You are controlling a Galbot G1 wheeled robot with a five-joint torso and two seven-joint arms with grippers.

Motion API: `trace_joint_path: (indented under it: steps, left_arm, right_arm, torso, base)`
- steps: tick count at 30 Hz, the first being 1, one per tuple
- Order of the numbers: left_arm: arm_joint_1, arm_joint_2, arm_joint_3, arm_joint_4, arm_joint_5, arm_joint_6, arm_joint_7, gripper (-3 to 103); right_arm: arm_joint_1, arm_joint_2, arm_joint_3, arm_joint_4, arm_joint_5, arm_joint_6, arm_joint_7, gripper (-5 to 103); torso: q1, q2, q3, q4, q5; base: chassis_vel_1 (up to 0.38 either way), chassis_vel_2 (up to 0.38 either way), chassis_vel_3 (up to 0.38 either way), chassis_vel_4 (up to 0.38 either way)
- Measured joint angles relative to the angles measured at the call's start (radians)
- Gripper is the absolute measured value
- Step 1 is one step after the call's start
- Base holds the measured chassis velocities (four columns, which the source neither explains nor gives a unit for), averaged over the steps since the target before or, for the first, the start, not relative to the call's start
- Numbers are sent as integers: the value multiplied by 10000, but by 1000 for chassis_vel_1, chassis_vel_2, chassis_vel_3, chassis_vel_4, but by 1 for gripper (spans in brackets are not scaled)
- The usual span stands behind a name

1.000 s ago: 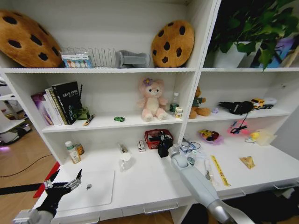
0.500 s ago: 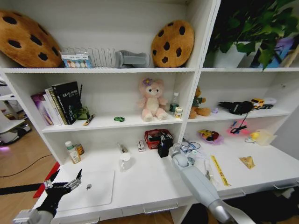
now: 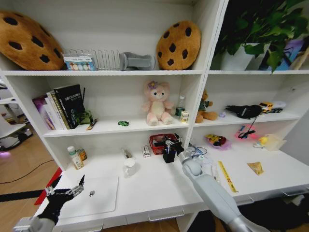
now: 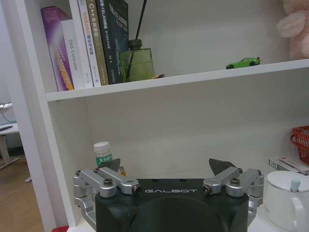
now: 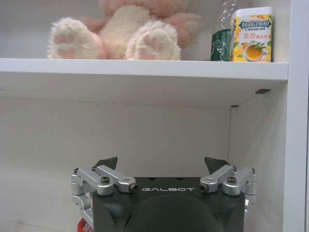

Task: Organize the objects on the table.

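Observation:
The closed silver laptop (image 3: 96,197) lies at the left end of the white table (image 3: 159,189), with a small dark item (image 3: 91,193) on its lid. My left gripper (image 3: 65,190) hangs open just left of the laptop, holding nothing; its fingertips (image 4: 110,164) stand wide apart. My right gripper (image 3: 171,144) is open and empty above a black pen holder (image 3: 168,156), in front of a red basket (image 3: 158,142). In the right wrist view the right gripper (image 5: 161,164) faces the shelf's back wall. A tiny green toy car (image 3: 123,123) sits on the shelf above the table.
A white mug (image 3: 129,166) and two small bottles (image 3: 76,157) stand behind the laptop. A yellow ruler (image 3: 226,176) and a tangle of cables (image 3: 197,152) lie right of my arm. The shelf board with the pink plush bear (image 3: 157,104) hangs low over the right gripper.
The right gripper has lifted a little and shifted slightly right above the pen holder. The left arm has not moved.

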Motion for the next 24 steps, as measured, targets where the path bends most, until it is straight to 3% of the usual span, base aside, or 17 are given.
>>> trace_joint_path:
  steps: [1, 10, 17, 20, 24]
  left_arm:
    - [0, 0, 0, 0, 0, 0, 0, 100]
    - [-1, 0, 0, 0, 0, 0, 0, 100]
    - [0, 0, 0, 0, 0, 0, 1, 100]
    - [0, 0, 0, 0, 0, 0, 1, 100]
    - [0, 0, 0, 0, 0, -1, 1, 100]
  right_arm:
    - [-334, -187, 61, 485, 31, -123, 78, 99]
    - [-2154, -1394, 1218, 3435, 708, -1670, 562, 100]
    - [-4331, -1507, 3442, 4638, 1172, -1761, 530, 100]
    - [-6117, -1192, 4965, 5048, 1112, -1527, -9, 100]
    - [-7020, -947, 5927, 5280, 927, -1451, -231, 100]
  torso:
    - [0, 0, 0, 4, 0]
    - [0, 0, -1, 8, -2]
    - [0, 0, 0, 1, -3]
    - [-1, 1, 0, 0, 1]
    - [-1, 0, -1, 6, 0]
  base:
    - [0, 0, 0, 0]
    - [0, 0, 0, 0]
    - [0, 0, 0, 0]
    - [0, 0, 0, 0]
    - [0, 0, 0, 0]
